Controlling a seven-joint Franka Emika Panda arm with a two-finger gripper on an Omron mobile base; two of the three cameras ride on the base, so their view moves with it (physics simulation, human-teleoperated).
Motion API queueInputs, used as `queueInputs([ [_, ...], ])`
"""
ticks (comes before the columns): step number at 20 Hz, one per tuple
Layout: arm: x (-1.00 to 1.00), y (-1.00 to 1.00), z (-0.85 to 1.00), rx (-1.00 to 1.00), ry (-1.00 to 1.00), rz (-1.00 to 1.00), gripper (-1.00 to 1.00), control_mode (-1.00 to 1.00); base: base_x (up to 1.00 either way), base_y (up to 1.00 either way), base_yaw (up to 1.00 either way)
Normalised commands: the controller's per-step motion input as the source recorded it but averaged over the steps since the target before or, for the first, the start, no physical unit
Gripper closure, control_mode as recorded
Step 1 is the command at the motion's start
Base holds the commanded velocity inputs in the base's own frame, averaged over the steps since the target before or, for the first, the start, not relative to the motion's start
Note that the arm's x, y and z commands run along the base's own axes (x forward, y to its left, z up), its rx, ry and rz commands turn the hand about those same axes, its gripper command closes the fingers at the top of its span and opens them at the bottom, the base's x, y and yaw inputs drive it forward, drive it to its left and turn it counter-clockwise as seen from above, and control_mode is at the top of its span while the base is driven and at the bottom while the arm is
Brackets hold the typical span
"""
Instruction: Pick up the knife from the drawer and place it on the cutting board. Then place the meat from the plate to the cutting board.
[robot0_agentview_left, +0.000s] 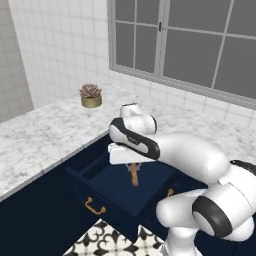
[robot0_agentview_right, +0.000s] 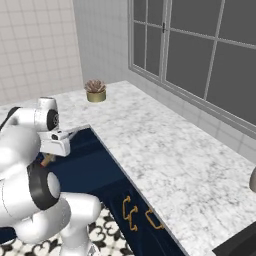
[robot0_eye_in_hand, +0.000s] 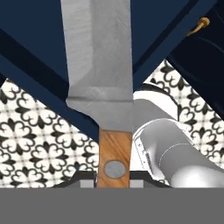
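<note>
My gripper (robot0_eye_in_hand: 114, 175) is shut on the knife (robot0_eye_in_hand: 98, 65), holding it by its orange-brown wooden handle (robot0_eye_in_hand: 114, 151). The wide silver-grey blade runs up and away from the hand. In the left base view the gripper (robot0_agentview_left: 134, 167) hangs just above the open navy drawer (robot0_agentview_left: 107, 187), and the knife's handle (robot0_agentview_left: 135, 176) points down from it. From the right base view the hand (robot0_agentview_right: 55, 144) sits over the drawer (robot0_agentview_right: 92, 160), with a bit of the handle (robot0_agentview_right: 46, 160) below it. The cutting board, plate and meat are out of view.
A marble counter (robot0_agentview_left: 45, 132) wraps around the corner under a window (robot0_agentview_left: 190, 40). A small potted succulent (robot0_agentview_left: 91, 96) stands at the back. Brass handles (robot0_agentview_right: 131, 212) mark the cabinet fronts. A patterned tile floor (robot0_agentview_left: 107, 240) lies below. A dark shape (robot0_agentview_right: 237, 245) sits at the counter's near right corner.
</note>
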Motion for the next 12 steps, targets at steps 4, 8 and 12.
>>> queueInputs([
  [4, -0.62, -0.07, 0.75, 0.0, -0.05, 0.01, 1.0, -1.0, 0.0, 0.0, 0.0],
  [8, 0.0, 0.0, 0.0, 0.0, 0.0, 0.0, 1.0, 1.0, -1.0, 0.03, 0.26],
  [12, 0.0, 0.0, 0.0, 0.0, 0.0, 0.0, 1.0, 1.0, -0.69, 0.51, 0.67],
])
